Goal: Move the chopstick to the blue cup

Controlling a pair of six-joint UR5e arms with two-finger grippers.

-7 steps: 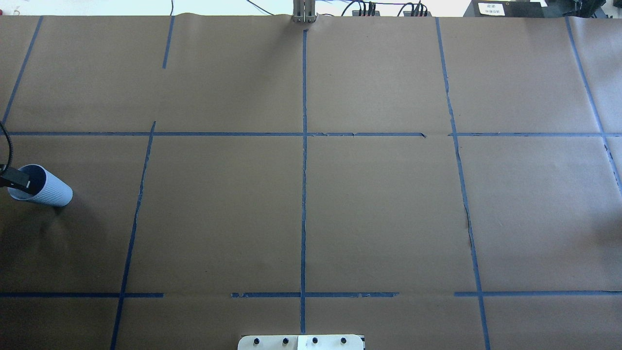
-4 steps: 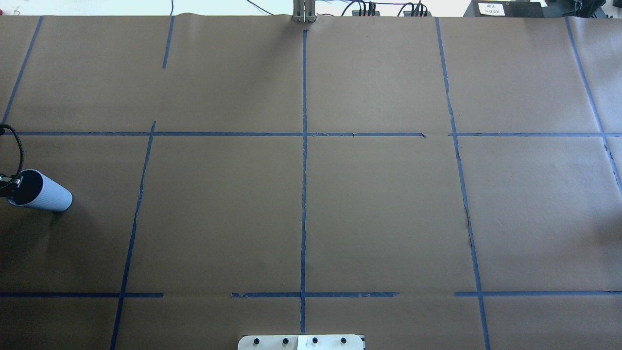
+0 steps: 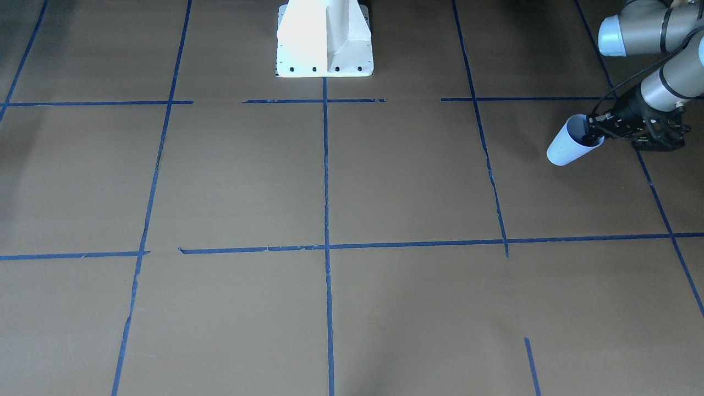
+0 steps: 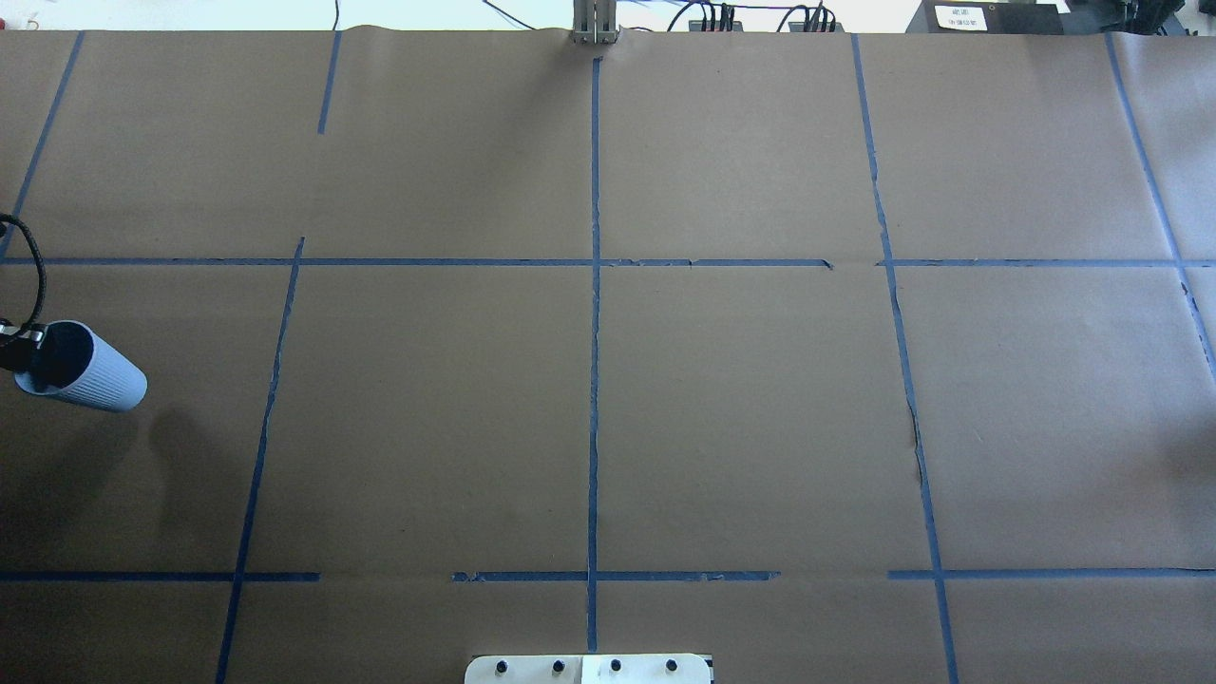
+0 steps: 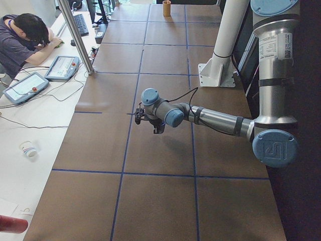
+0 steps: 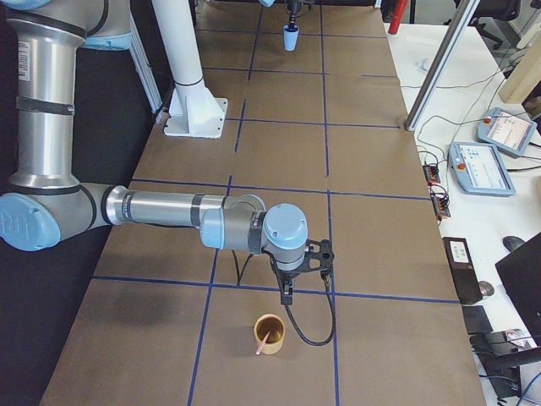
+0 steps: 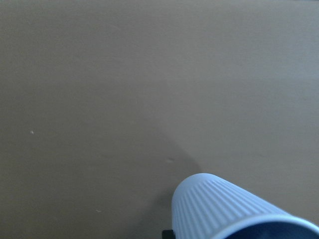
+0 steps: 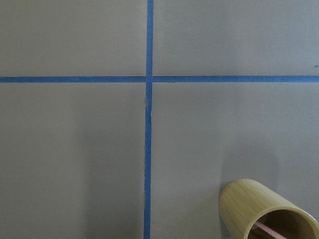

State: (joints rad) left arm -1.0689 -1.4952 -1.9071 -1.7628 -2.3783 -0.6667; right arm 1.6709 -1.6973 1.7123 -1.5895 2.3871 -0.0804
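Blue cup [image 4: 90, 380]: pale blue, ribbed down the sides, dark inside. It is held above the far end of the table on the robot's left, well away from the centre tape line. From the far end of the table it is looking upright, mouth up. The left gripper [image 3: 593, 136] is pinching it at the rim, one finger dipping into the mouth. Its base is not touching the paper.

Chopstick [image 6: 265, 342]: thin, pinkish. It is leaning slantwise inside a short bamboo cup [image 6: 272, 349] that is standing upright at the opposite end of the table, near a crossing of blue tape lines, well apart from the blue cup.
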